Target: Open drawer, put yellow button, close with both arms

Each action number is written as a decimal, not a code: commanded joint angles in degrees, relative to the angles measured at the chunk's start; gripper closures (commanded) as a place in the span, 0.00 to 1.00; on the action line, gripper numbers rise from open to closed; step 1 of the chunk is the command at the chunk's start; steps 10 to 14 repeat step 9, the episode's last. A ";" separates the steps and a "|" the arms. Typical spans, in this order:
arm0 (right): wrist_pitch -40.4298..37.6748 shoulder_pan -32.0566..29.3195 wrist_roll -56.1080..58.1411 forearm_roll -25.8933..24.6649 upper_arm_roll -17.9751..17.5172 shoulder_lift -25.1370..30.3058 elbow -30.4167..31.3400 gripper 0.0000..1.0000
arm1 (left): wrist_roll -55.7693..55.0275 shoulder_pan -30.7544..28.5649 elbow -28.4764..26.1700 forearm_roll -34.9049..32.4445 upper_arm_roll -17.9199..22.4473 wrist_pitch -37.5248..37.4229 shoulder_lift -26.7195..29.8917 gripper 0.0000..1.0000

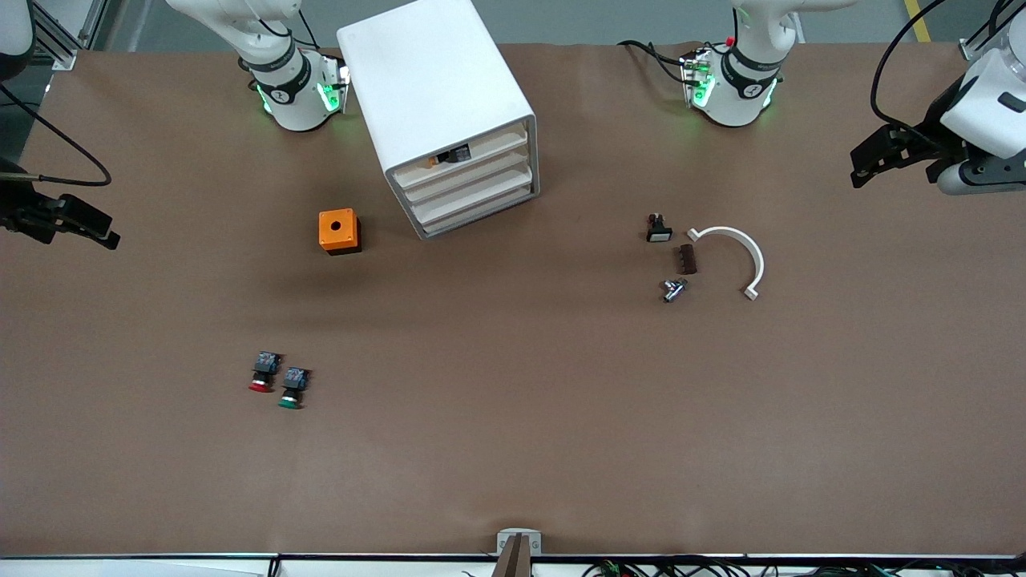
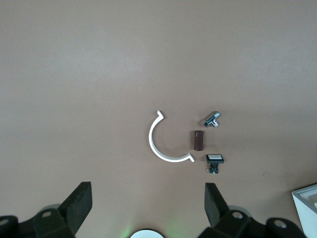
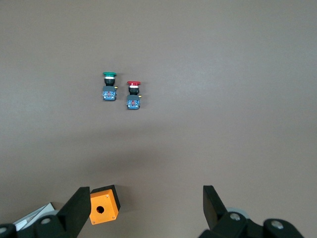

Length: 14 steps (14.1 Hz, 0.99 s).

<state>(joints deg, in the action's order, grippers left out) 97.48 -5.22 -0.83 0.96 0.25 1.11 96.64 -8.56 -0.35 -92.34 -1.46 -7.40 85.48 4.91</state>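
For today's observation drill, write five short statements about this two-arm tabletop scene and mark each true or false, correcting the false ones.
1. The yellow button lies in the top drawer. True.
2. The left gripper holds the white curved piece. False: it is open and holds nothing; the piece lies on the table.
3. The red button and green button sit beside each other. True.
4. The orange box stands on top of the cabinet. False: it stands on the table beside it.
5. The right gripper is shut. False: it is open.
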 commanded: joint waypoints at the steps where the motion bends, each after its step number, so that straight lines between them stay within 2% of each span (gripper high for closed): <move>1: -0.53 0.30 0.04 -0.96 -0.16 1.00 0.22 0.00 | 0.29 -0.35 1.73 0.85 0.19 -1.02 -0.51 0.00; 14: -0.62 0.30 0.04 -0.96 -0.16 1.00 0.22 0.00 | 0.29 -0.26 2.17 0.58 0.19 -1.02 -1.30 0.00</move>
